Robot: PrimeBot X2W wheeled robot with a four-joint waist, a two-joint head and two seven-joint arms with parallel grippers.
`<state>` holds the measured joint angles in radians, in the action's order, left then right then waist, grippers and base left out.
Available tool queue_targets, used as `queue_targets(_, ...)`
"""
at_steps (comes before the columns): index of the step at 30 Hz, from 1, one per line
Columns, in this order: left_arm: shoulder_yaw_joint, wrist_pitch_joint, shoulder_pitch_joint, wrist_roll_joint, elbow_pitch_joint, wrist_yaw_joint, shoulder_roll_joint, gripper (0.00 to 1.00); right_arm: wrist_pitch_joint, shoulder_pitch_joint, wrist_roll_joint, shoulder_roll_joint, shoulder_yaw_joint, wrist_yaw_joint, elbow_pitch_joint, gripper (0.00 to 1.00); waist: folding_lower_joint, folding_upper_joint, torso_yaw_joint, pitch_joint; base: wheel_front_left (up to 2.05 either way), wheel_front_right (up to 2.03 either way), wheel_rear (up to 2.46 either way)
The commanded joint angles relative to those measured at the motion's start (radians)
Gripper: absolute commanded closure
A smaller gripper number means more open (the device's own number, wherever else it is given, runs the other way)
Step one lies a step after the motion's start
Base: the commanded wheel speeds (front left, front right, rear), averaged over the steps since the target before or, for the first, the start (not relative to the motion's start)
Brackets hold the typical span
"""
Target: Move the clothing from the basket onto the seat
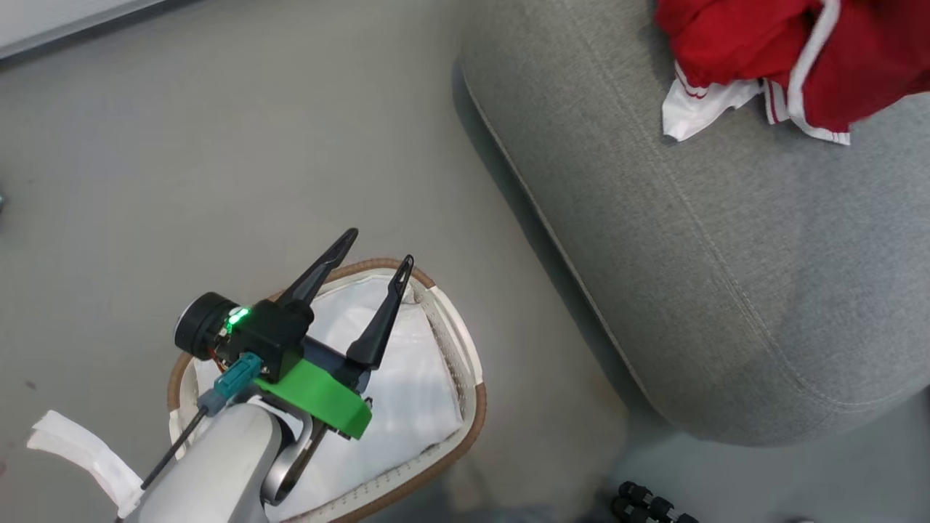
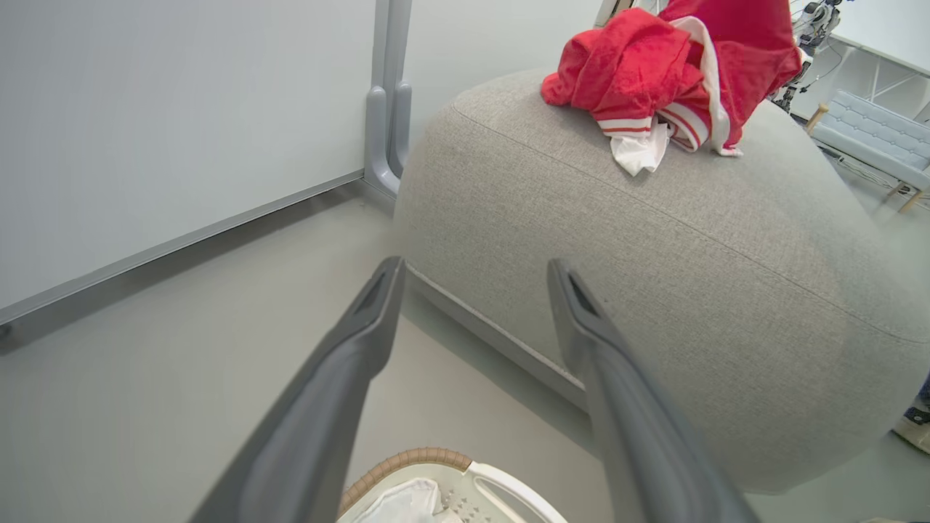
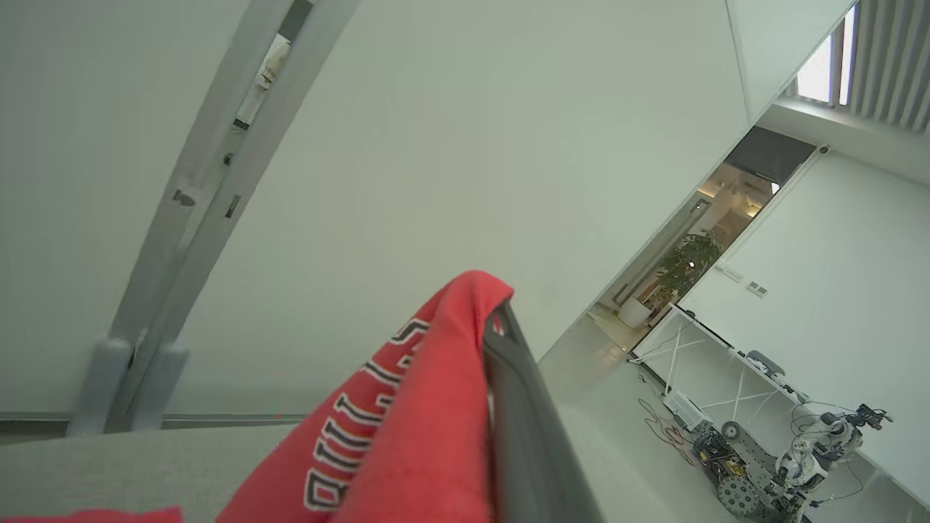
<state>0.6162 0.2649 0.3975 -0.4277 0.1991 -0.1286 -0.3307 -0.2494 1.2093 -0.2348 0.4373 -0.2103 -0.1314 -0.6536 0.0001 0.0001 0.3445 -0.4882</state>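
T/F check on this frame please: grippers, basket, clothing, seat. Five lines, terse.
1. The left gripper is open, above the basket. True.
2. Red clothing fills the basket. False: the visible inside shows the white liner; the red clothing lies on the seat.
3. The clothing on the seat is neatly folded. False: it is a crumpled heap.
4. The lettered jersey is in the right gripper, with cloth up to the fingertip. True.
5. The basket stands on the seat. False: it stands on the floor beside the seat.
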Motion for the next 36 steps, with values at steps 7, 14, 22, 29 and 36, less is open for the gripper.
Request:
queue_targets(7, -0.010, -0.001, 0.051, -0.007, 0.004, -0.003, -0.021, 0.00, -0.012, -0.151, -0.049, -0.109, -0.112, 0.001, -0.120, 0.94, -0.0001, -0.0001, -0.092, -0.114, 0.00, 0.00, 0.00)
queue_targets(14, -0.034, -0.001, 0.032, -0.013, 0.030, -0.003, -0.015, 0.00, -0.016, -0.312, -0.060, -0.205, -0.207, 0.001, -0.127, 0.00, -0.0001, -0.0001, -0.086, -0.091, 0.00, 0.00, 0.00)
queue_targets(22, -0.089, -0.001, -0.022, 0.001, 0.055, -0.003, 0.016, 0.00, -0.017, -0.551, -0.038, -0.277, -0.204, 0.001, 0.017, 0.00, -0.0001, -0.0001, -0.080, 0.006, 0.00, 0.00, 0.00)
queue_targets(29, -0.185, -0.001, -0.095, 0.028, 0.068, -0.003, 0.055, 0.00, -0.017, -0.711, 0.034, -0.327, -0.124, 0.001, 0.149, 0.00, -0.0001, -0.0001, -0.093, 0.107, 0.00, 0.00, 0.00)
queue_targets(36, -0.329, -0.001, -0.164, 0.077, 0.086, -0.003, 0.108, 0.00, -0.017, -0.769, 0.157, -0.374, -0.016, 0.001, 0.244, 0.00, -0.0001, -0.0001, -0.149, 0.184, 0.00, 0.00, 0.00)
